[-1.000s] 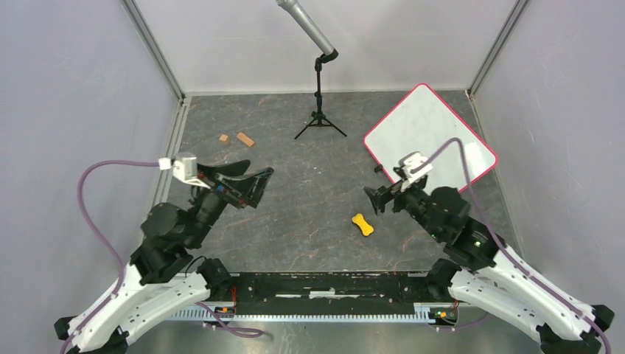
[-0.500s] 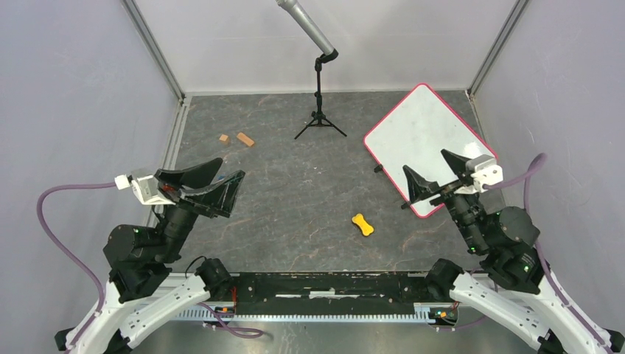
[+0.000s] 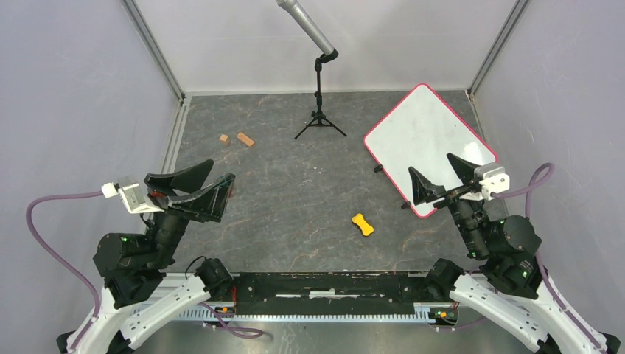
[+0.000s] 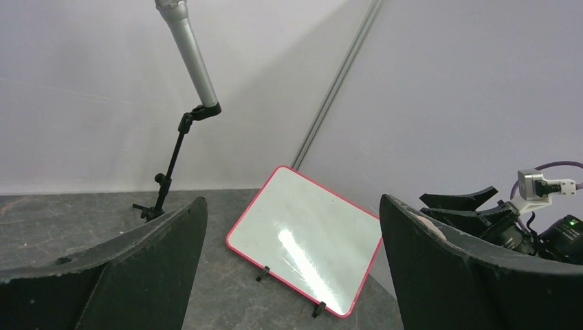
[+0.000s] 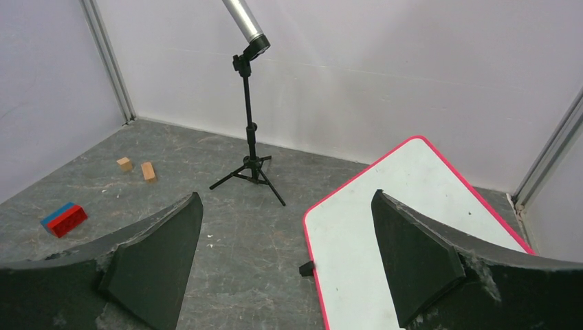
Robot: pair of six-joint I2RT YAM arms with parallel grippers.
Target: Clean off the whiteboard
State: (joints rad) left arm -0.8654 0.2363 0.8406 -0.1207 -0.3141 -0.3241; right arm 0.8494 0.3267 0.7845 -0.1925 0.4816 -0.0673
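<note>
On the left, your left gripper [image 3: 222,169] hangs above the near-left part of the dark marbled table [image 3: 295,192]. Its two black fingers [image 3: 184,174] are spread wide with nothing between them, and they point toward the right side of the scene.

Farther back on the left, two small wooden blocks [image 3: 245,139] lie close together on the table. The right wrist view also shows a red-and-blue block [image 5: 63,218] on the left side of the table.

At the far middle, a grey microphone [image 3: 306,26] leans on a black tripod stand [image 3: 319,88].

Right of centre and nearer to you, a yellow bone-shaped piece [image 3: 362,223] lies alone on the table. It sits between the two arms, closer to the right one.

The whiteboard [image 3: 420,129] rests on its small black feet at the far right of the table, turned at an angle to the walls. Its pink-red rim is plain all round, and a streak of glare crosses its white face in the left wrist view.

On the right, your right gripper [image 3: 431,164] is held above the board's near edge. Its fingers [image 5: 412,254] are splayed fully apart and grip nothing, and the board lies below and ahead of them.
</note>
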